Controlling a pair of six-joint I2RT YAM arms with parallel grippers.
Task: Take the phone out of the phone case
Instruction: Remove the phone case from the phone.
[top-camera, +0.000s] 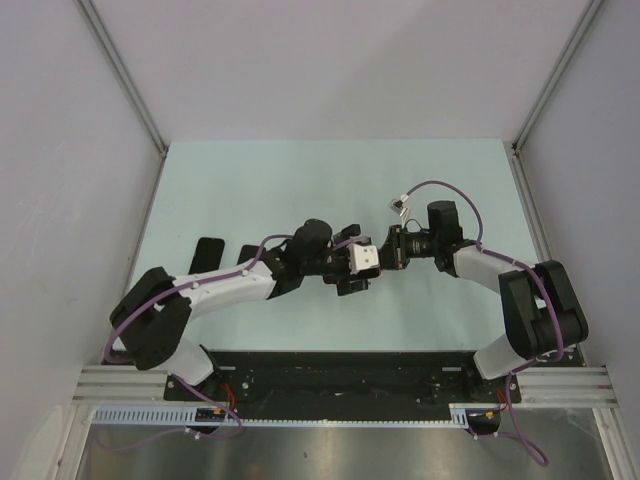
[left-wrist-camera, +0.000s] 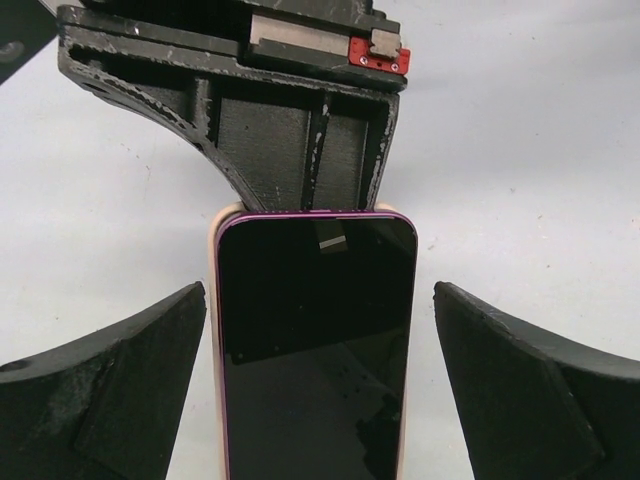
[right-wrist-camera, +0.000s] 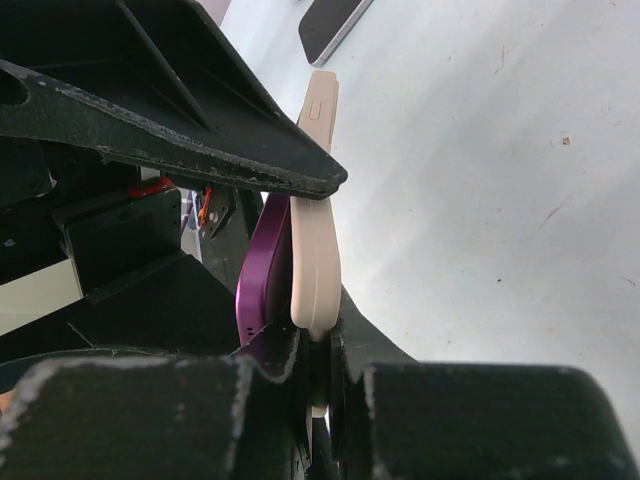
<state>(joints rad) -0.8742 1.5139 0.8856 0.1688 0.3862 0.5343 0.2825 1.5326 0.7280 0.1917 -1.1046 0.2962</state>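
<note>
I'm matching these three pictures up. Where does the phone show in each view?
Left wrist: phone, dark screen showing, lower centre inside the open left gripper.
Right wrist: its purple edge at centre, beside the beige case.
Top: hidden mid-picture where the left gripper meets the right gripper; I cannot pick it out.
Shared landmark: the right gripper, clamped on the case's end: top centre, bottom centre, mid-picture.

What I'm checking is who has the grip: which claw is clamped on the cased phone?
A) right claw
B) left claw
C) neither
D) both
A: the right claw is shut on the far end of the phone, while the left claw stands open with gaps on both sides.
</note>
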